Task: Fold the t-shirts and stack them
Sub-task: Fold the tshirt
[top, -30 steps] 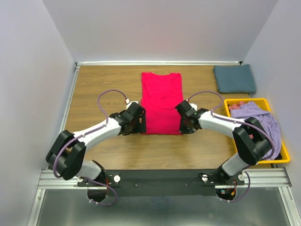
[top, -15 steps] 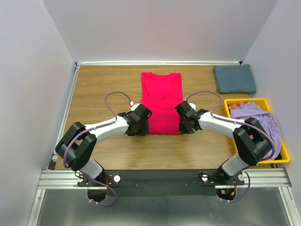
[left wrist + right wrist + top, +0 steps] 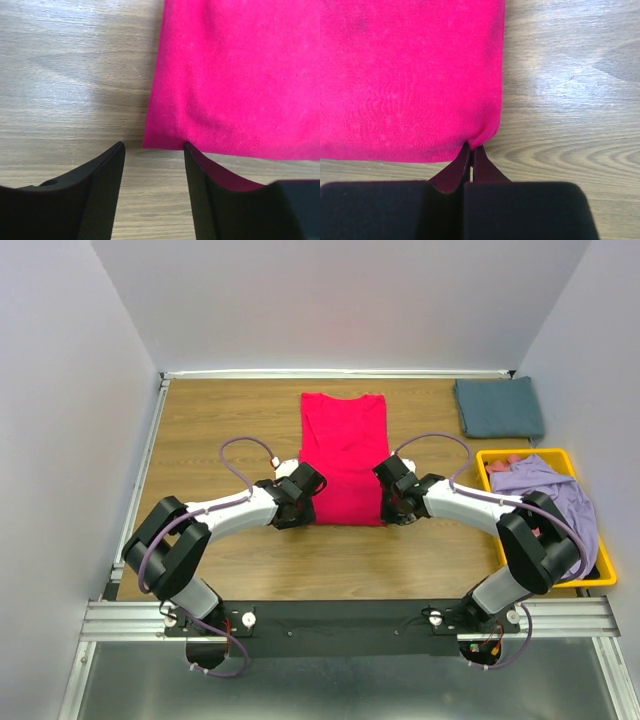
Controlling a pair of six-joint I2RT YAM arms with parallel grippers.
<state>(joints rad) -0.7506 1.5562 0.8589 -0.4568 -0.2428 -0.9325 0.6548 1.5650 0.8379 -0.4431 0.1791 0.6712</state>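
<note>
Two-arm fold station, overhead and wrist views. A crimson-pink cloth t-shirt [image 3: 343, 455] lies flat as a long narrow rectangle at the middle of the brown wood-grain table [image 3: 220, 420], with its neckline at the far end and its hem toward the arms.

The left gripper [image 3: 153, 150] sits at the near-left corner of the hem. Its black fingers are spread, and the corner lies just ahead of the gap between them. The finger [image 3: 197, 170] on the shirt side reaches the hem, though whether it lies over or under the cloth cannot be told.

The right gripper [image 3: 471, 150] is at the near-right corner. Its fingers are pressed together, and they appear to pinch the puckered edge of the cloth at their tips.

A slate blue-grey folded cloth t-shirt [image 3: 499, 406] rests at the far right corner of the table. Just nearer stands a yellow plastic bin [image 3: 590, 580], with a crumpled lavender cloth t-shirt [image 3: 550, 485] draped over it and a pinkish cloth garment [image 3: 505, 464] at its far end.
</note>
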